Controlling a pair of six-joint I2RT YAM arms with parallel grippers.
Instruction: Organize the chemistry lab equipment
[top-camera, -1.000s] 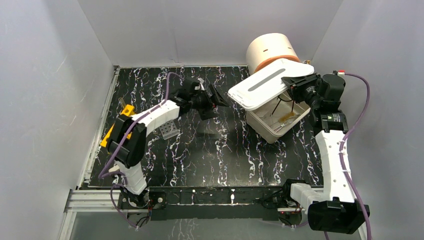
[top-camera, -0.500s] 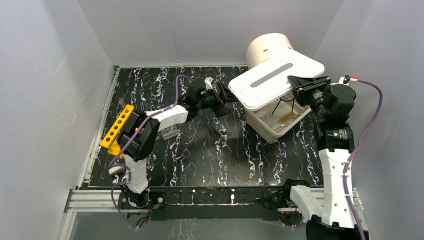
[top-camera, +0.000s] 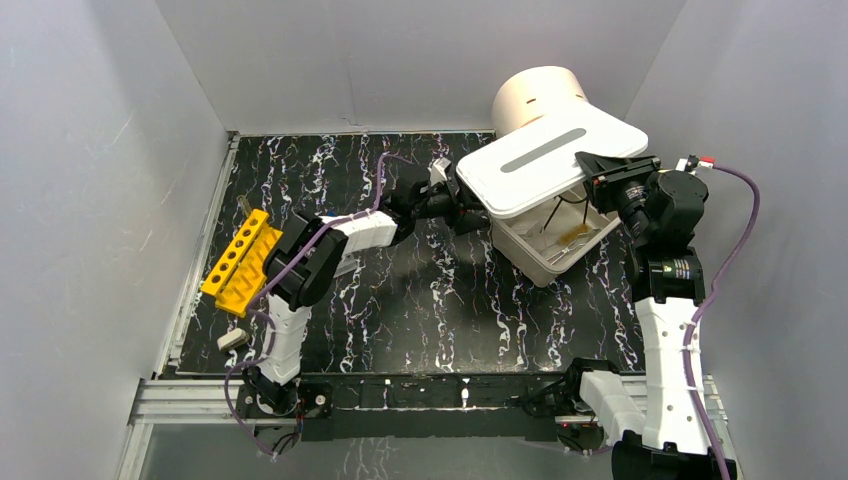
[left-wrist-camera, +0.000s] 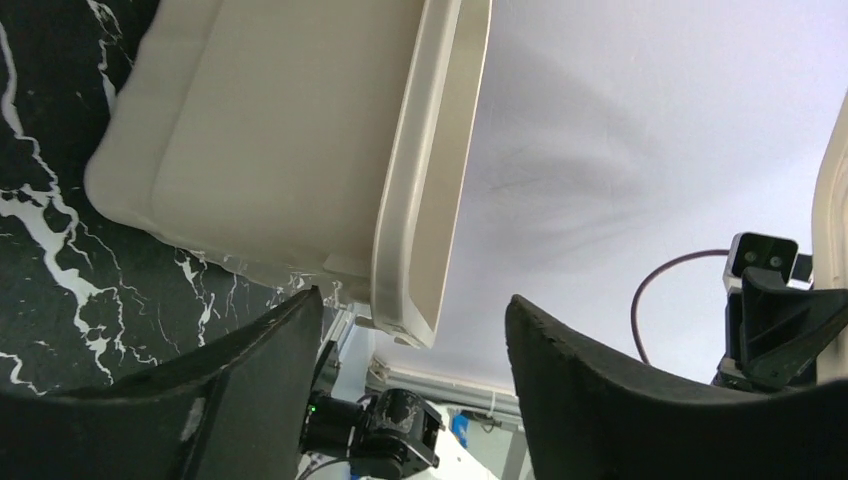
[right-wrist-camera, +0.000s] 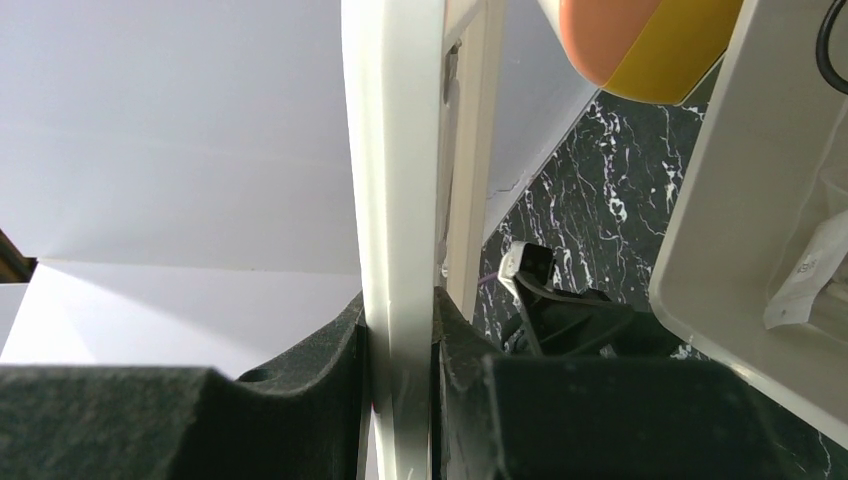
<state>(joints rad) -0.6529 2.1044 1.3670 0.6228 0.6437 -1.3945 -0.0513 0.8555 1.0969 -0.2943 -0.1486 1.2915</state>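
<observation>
Top view: right gripper (top-camera: 592, 165) clamps the right edge of the white lid (top-camera: 545, 165), which is raised and tilted over the open white bin (top-camera: 520, 255). A black wire loop (top-camera: 566, 204) and a yellowish tool (top-camera: 576, 235) lie in the bin. Left gripper (top-camera: 472, 208) is at the lid's left end, its state unclear here. Yellow tube rack (top-camera: 238, 262) sits at the left edge of the marble table (top-camera: 440, 300), with a small white item (top-camera: 232, 340) near it. Cream cylinder (top-camera: 540, 98) stands behind the bin.

Left wrist: jaws apart. A cream plastic rim (left-wrist-camera: 420, 200) sits between the fingers (left-wrist-camera: 250, 400), touching neither. Lid or bin, cannot tell.

Right wrist: fingers (right-wrist-camera: 310, 390) are pinched on the lid edge. The bin is at right, wire loop inside.
</observation>
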